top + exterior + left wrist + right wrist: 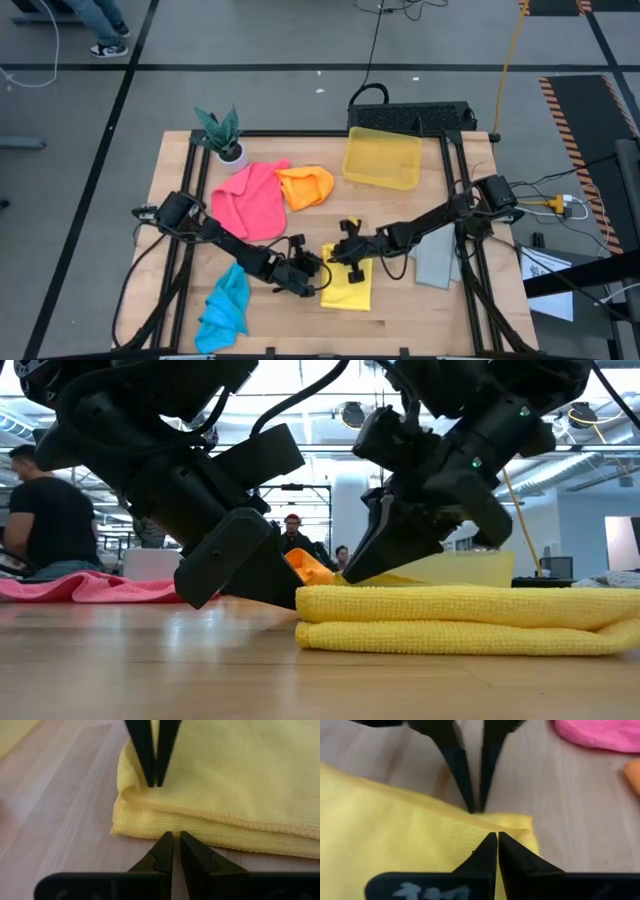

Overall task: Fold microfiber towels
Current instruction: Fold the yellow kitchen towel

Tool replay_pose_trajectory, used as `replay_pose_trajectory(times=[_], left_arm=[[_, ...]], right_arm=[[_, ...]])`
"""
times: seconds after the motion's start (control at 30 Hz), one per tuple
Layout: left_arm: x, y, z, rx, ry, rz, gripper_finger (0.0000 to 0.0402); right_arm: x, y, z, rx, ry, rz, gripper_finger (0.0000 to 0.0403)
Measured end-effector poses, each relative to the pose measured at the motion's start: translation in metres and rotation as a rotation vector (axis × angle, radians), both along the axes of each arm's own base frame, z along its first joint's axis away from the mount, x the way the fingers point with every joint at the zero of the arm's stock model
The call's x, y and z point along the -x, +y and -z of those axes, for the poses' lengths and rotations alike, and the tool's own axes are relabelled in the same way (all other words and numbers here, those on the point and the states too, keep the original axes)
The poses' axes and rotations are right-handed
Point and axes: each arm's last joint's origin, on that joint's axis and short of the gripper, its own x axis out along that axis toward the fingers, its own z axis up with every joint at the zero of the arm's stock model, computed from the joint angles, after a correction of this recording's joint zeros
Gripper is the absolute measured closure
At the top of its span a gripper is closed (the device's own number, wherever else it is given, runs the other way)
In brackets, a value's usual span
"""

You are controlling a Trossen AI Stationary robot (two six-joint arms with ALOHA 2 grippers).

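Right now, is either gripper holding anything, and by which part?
Right gripper pinches the folded yellow towel at its corner; whether the left gripper holds its edge cannot be told.

A light wooden tabletop (pixel 175 170) stands on a grey floor (pixel 80 120) marked with black lines. A small potted plant (pixel 222 135) sits near its far left corner. A translucent yellow bin (pixel 382 157) lies toward the far right, with a black box (pixel 420 115) just behind it. A yellow cable (pixel 510 60) runs across the floor. In the low view, a person in a black shirt (pixel 45 520) sits in the room behind.
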Motion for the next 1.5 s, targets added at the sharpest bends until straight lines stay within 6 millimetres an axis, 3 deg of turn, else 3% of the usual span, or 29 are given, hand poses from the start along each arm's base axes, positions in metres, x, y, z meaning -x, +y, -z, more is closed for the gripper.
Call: replay_pose_trajectory(times=[0.23,0.4,0.6,0.73,0.83,0.93,1.13,1.37,1.5], left_arm=[[0.000,0.000,0.000,0.001,0.000,-0.001,0.0366],[0.000,0.000,0.000,0.003,-0.001,-0.002,0.0366],[0.000,0.000,0.000,0.003,0.000,-0.002,0.0366],[0.000,0.000,0.000,0.003,0.000,-0.002,0.0366],[0.000,0.000,0.000,0.003,0.000,-0.002,0.0366],[0.000,0.000,0.000,0.003,0.000,-0.002,0.0366],[0.000,0.000,0.000,0.004,-0.003,-0.002,0.0366],[0.000,0.000,0.000,0.004,-0.009,0.001,0.0366],[-0.001,0.000,0.000,0.003,-0.009,0.002,0.0366]], right_arm=[[0.007,0.016,-0.015,0.045,-0.041,-0.068,0.0402],[0.007,0.012,-0.020,0.036,-0.043,-0.047,0.0393],[0.008,-0.010,-0.013,0.046,0.021,0.011,0.0336],[0.013,-0.016,-0.005,0.026,0.020,-0.029,0.0292],[0.018,-0.019,0.001,0.053,-0.012,-0.045,0.0280],[0.017,-0.019,0.000,0.049,-0.082,-0.049,0.0299],[0.018,-0.019,0.003,0.045,-0.084,-0.064,0.0390],[0.018,-0.017,0.002,0.028,-0.083,-0.087,0.0389],[0.016,-0.008,-0.003,-0.015,-0.151,-0.197,0.0400]])
